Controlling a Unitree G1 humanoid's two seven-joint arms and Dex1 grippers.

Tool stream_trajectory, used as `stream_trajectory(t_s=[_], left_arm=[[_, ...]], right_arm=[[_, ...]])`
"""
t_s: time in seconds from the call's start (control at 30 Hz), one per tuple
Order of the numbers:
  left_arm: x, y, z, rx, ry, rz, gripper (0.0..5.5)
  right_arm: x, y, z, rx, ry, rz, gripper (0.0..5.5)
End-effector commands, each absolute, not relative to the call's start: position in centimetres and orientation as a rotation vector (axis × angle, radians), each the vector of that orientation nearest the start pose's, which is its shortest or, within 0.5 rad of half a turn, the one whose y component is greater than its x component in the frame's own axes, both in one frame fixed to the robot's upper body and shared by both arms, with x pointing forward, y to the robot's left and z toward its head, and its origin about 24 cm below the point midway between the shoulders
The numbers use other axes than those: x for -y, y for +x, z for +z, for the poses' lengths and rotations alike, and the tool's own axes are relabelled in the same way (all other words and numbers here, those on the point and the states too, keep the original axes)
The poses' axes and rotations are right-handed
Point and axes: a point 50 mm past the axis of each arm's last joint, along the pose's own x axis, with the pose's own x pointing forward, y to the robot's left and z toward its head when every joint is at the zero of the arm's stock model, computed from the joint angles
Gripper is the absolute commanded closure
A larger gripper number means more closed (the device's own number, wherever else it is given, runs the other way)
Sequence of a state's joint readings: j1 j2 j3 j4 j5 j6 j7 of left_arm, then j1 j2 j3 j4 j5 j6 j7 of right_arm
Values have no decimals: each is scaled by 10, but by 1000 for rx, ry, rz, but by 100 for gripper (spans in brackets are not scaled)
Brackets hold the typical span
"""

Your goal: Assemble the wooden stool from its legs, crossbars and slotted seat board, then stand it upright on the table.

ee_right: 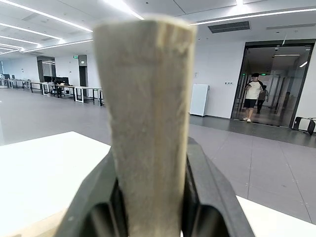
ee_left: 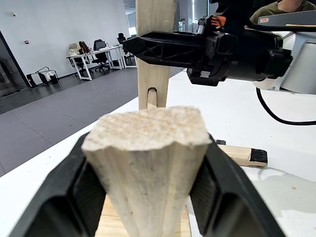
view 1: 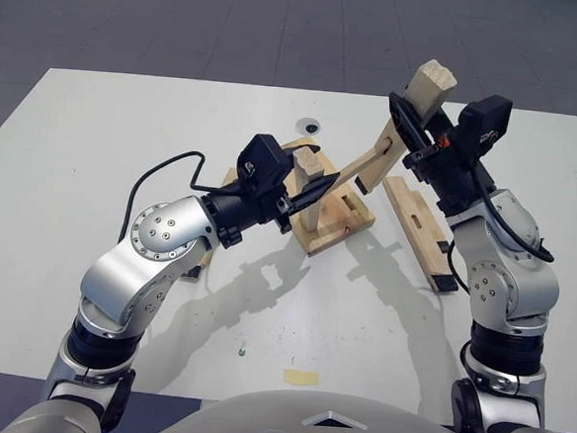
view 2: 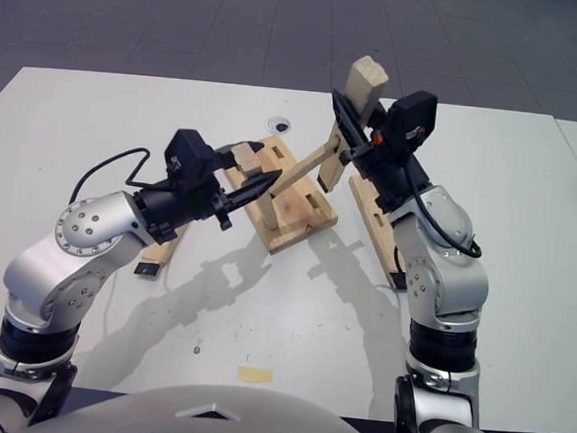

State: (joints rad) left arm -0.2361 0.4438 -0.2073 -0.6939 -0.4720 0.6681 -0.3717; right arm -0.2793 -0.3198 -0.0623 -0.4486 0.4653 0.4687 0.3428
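The slotted seat board (view 1: 344, 224) lies flat at mid-table. A short wooden leg (view 1: 310, 166) stands on its left part, and my left gripper (view 1: 311, 176) is shut on that leg; the leg's end grain (ee_left: 148, 148) sits between the black fingers (ee_left: 79, 192). My right gripper (view 1: 419, 119) is shut on a longer leg (view 1: 433, 85), which tilts down to the left toward the board's far edge. In the right wrist view this leg (ee_right: 148, 123) runs upright between the pads.
A long wooden piece (view 1: 418, 229) with a black end pad lies right of the board, beside the right forearm. Another wooden piece (view 2: 157, 251) lies under the left arm. A round hole (view 1: 310, 127) is in the table behind the board; a tape scrap (view 1: 301, 377) lies near the front edge.
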Motion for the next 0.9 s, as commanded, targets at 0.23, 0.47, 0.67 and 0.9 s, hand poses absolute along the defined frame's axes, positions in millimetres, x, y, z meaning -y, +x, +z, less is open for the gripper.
stream_trajectory(t_s=[0.23,0.47,0.67,0.9], left_arm=[[-102,228,133,-140,170,-869,345],[-101,229,131,-144,190,-875,345],[-99,230,133,-132,195,-876,345],[-103,233,135,-128,233,-882,345]], right_arm=[[136,267,133,-201,316,682,450],[138,268,128,-317,259,679,449],[140,260,82,-560,86,620,450],[161,265,57,-650,-299,680,446]])
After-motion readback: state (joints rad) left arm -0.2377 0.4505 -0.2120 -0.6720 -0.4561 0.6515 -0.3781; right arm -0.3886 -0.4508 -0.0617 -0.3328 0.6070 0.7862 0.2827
